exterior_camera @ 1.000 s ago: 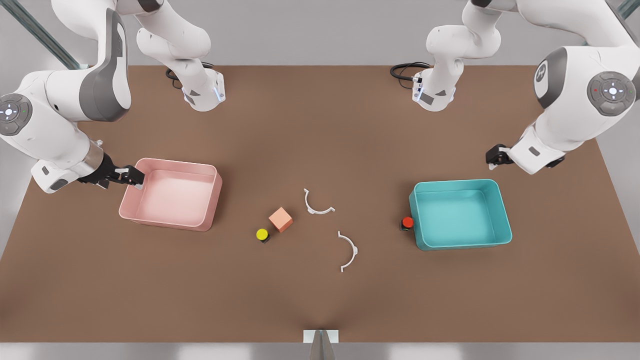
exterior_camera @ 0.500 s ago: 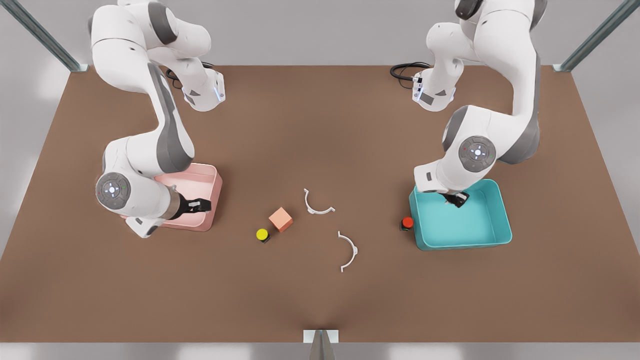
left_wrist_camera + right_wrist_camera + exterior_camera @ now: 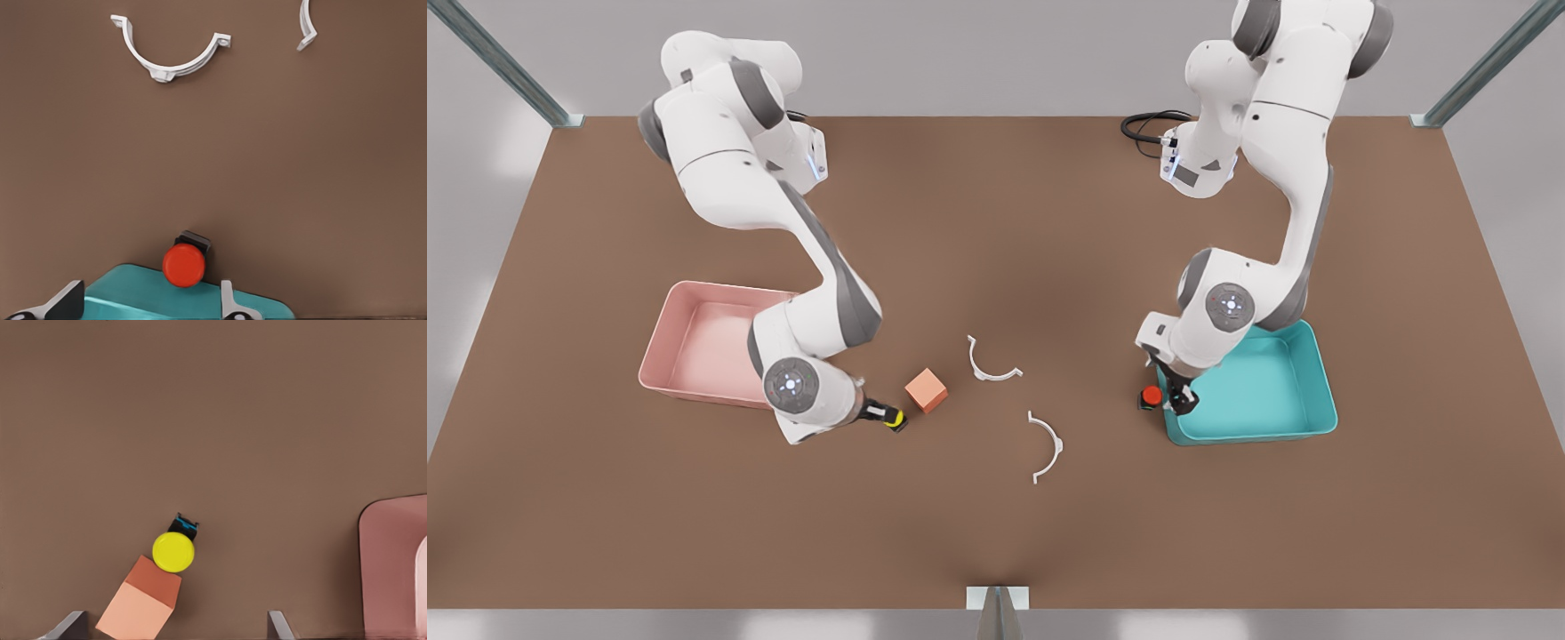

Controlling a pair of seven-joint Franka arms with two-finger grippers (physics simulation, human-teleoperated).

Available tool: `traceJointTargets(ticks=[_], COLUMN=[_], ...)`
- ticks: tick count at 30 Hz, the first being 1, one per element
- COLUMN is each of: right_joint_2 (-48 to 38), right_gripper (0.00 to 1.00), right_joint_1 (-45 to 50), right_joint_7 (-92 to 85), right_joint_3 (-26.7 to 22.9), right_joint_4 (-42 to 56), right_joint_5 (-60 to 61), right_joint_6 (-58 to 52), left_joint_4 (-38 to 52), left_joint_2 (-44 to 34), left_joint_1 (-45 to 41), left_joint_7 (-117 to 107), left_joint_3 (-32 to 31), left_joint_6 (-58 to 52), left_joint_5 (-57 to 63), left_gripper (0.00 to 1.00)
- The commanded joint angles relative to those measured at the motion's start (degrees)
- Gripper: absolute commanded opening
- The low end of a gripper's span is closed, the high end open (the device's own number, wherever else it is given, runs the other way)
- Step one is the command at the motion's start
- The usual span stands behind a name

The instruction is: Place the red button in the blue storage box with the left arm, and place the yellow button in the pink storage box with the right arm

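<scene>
The red button (image 3: 1152, 396) stands on the table against the outer wall of the blue storage box (image 3: 1323, 378). My left gripper (image 3: 1178, 402) hovers open at that wall. In the left wrist view the red button (image 3: 183, 265) sits ahead of the spread fingertips (image 3: 67, 301), touching the blue storage box (image 3: 133, 293). The yellow button (image 3: 892, 419) stands beside an orange-pink cube (image 3: 926, 389). My right gripper (image 3: 885, 415) is open right over it. The right wrist view has the yellow button (image 3: 173, 551) touching the cube (image 3: 140, 603), with the pink storage box (image 3: 393, 567) off to one side.
Two white half-ring clips (image 3: 991, 360) (image 3: 1045, 446) lie on the brown table between the buttons. The pink storage box (image 3: 663, 342) sits at the front view's left, partly behind the right arm. Cables lie by both arm bases at the far edge.
Both arms swung inward from the table's outer sides, passed over their boxes, and lowered. The right gripper now sits at the yellow button, the left at the red one. No object moved.
</scene>
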Motion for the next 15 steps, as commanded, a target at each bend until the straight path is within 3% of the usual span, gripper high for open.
traceJointTargets(ticks=[1,4,15], right_joint_2=[1.02,4.10,8.14], right_gripper=[1.00,1.00,1.00], right_joint_1=[1.48,3.51,3.68], right_joint_7=[42.49,50.23,45.92], right_joint_3=[-1.56,-1.92,-2.97], right_joint_4=[0.34,2.71,2.80], right_joint_5=[7.73,7.55,5.09], right_joint_6=[4.71,4.89,5.51], left_joint_4=[-1.75,-1.66,-1.75], left_joint_2=[0.50,2.26,7.62], left_joint_1=[0.62,0.71,0.09], left_joint_7=[32.53,32.44,29.98], left_joint_3=[0.03,-0.06,0.03], left_joint_6=[7.78,8.83,9.63], left_joint_5=[0.01,-0.17,-0.26], left_gripper=[1.00,1.00,1.00])
